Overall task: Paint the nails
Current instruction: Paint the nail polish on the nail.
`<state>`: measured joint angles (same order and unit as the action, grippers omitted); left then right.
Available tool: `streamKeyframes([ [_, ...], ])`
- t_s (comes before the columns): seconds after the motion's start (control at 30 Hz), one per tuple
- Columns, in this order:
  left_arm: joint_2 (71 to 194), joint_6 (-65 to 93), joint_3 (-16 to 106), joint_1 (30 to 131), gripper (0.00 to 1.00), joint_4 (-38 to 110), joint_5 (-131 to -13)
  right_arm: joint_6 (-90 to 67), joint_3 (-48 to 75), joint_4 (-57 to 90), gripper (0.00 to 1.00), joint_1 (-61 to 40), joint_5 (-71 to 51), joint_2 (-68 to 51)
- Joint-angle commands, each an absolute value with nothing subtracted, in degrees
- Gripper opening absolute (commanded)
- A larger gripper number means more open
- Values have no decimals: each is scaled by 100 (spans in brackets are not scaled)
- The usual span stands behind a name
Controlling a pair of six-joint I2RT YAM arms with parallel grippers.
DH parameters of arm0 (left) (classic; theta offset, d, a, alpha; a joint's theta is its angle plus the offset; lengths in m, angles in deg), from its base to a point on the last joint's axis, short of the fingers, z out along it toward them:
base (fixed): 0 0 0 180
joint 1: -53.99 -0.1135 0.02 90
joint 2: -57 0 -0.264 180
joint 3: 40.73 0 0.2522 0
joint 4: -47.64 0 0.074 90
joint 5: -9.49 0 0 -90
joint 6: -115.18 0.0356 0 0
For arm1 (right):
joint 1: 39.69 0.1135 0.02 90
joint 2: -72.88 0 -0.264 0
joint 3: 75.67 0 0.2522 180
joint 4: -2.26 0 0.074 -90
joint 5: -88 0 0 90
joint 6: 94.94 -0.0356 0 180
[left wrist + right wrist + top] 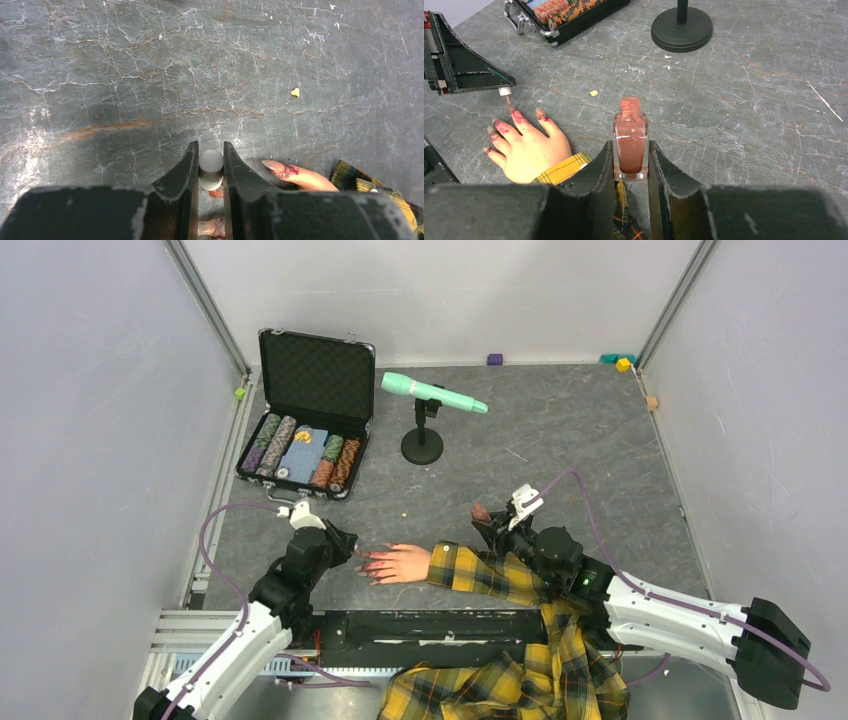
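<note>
Nails (516,117): on the mannequin (531,150) lying palm-down near the table's front edge, fingers pointing at the left arm. Long and pointed, with red-pink polish that is patchy and smeared onto the fingertip skin. The plaid sleeve (490,575) runs back off the near edge.

Left hand (210,147): closed on the white cap (211,170), with the brush (508,102) hanging under it. The brush tip is at the index finger's nail; can't tell if it touches. From the left wrist only one finger shows clearly, beside the right jaw.

Right hand (630,145): closed on the bottle (630,137), which is upright and uncapped, with reddish polish inside and a smeared neck. It sits just beside the sleeve cuff, apart from the fingers.

Table (560,440): dark grey stone-look top with pale cracks, scratches and a rusty streak under the left hand. There is a small yellow crumb (594,93) between mannequin and case.

Further out:
- The open black case (305,420) of poker chips sits back-left, lid up.
- A mint microphone (432,392) on a black stand (422,445) is behind the mannequin, mid-table.
- Small coloured blocks (620,361) lie along the back and right edges.

Nothing sits between the brush and the nails. Plain pale walls with metal corner rails enclose three sides.
</note>
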<state>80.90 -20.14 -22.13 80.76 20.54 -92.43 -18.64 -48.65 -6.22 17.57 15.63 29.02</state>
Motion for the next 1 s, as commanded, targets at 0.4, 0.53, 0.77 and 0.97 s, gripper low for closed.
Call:
streamKeyframes([
  [0.4, 8131, -2176, -2064, 8087, 2, 2144, -9495, -1915, -4912, -975, 0, 1770, 1606, 2953],
  [0.53, 8086, -2202, -2064, 8089, 2, 2101, -9535, -1910, -4921, -976, 0, 1767, 1610, 2961],
  [0.77, 7896, -2263, -2091, 8080, 2, 2001, -9602, -1917, -4929, -984, 0, 1763, 1616, 2949],
  [0.97, 7583, -2307, -2134, 8081, 2, 1839, -9646, -1915, -4934, -982, 0, 1765, 1620, 2939],
])
